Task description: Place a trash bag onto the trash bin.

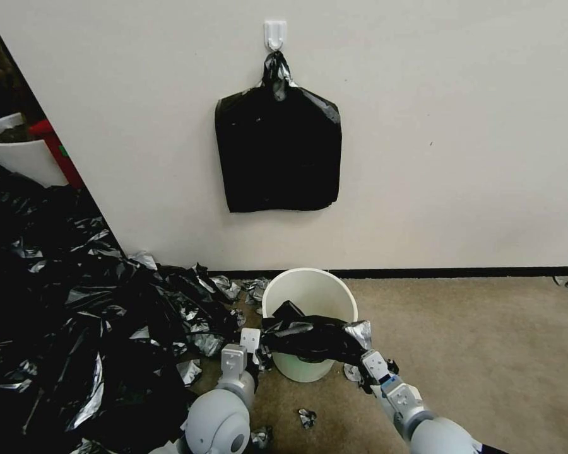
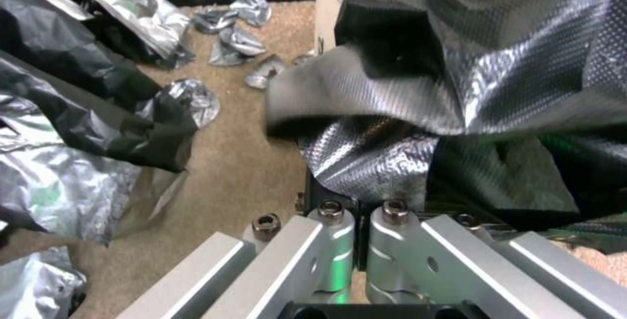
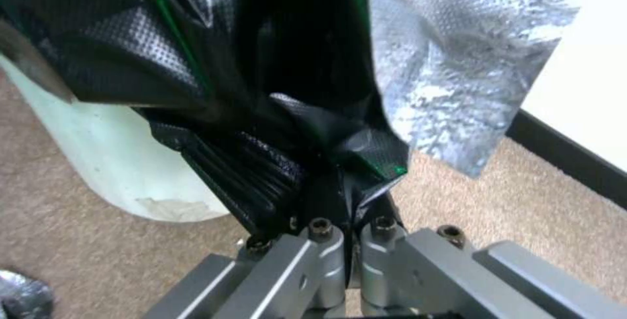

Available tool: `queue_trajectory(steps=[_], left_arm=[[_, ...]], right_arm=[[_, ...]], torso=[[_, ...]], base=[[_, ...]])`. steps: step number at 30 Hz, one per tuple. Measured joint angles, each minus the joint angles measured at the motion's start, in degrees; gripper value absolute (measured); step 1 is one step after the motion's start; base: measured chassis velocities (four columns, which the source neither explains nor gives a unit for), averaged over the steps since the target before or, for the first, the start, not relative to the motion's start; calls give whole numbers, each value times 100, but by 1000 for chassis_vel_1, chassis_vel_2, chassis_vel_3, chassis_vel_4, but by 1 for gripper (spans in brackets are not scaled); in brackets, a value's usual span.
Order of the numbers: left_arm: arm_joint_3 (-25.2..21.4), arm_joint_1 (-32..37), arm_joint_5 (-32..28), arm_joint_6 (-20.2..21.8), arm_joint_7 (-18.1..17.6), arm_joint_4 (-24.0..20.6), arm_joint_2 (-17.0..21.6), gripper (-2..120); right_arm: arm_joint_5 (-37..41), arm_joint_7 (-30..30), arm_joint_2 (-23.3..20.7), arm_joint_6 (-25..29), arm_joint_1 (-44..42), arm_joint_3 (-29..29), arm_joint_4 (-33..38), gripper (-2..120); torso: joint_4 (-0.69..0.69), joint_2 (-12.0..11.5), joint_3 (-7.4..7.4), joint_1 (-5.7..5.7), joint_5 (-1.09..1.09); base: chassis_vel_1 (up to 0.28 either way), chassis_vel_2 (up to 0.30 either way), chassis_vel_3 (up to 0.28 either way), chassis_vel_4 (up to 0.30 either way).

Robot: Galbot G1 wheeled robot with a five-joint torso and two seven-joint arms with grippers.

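Bag: the trash bag (image 1: 312, 337) is stretching left-right over the bin's (image 1: 309, 296) near rim.
Grippers: left gripper (image 1: 254, 345) and right gripper (image 1: 365, 354) are clamping its ends, equally near.

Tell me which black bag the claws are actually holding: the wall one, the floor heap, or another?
Another: the single trash bag stretched across the near rim of the trash bin, pinched between left claw and right claw. The hook-hung stack and floor heap are untouched.

Head camera: high, faces wall and floor. Wrist cameras: very close behind each clamp (one per arm). All share the trash bag (image 1: 309, 337).
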Motion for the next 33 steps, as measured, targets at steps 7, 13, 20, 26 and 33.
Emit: queue_trajectory(steps=[7,13,20,26,33], left_arm=[[-61,-4,-54,63,-30,-18,-32,0],[-163,160,-56,90,-105,-225,53,7],[-379,675,-59,352,-97,-671,272,28],[-593,1159,-48,416,-74,-1162,487,50],[-814,1598,161,443,-72,-1769,687,80]], right_arm=[[-179,-229,66,350,-42,185,-149,0],[-49,-286,-62,585,-212,322,12,10],[462,-5,-462,619,-635,361,686,32],[809,342,-816,410,-1158,483,1523,55],[690,514,-942,377,-1482,546,2283,84]], torso=[[0,0,0,0,-1],[0,0,0,0,-1],[0,0,0,0,-1],[0,0,-1,0,-1],[0,0,0,0,-1]], base=[[0,0,0,0],[0,0,0,0],[0,0,0,0],[0,0,0,0],[0,0,0,0]])
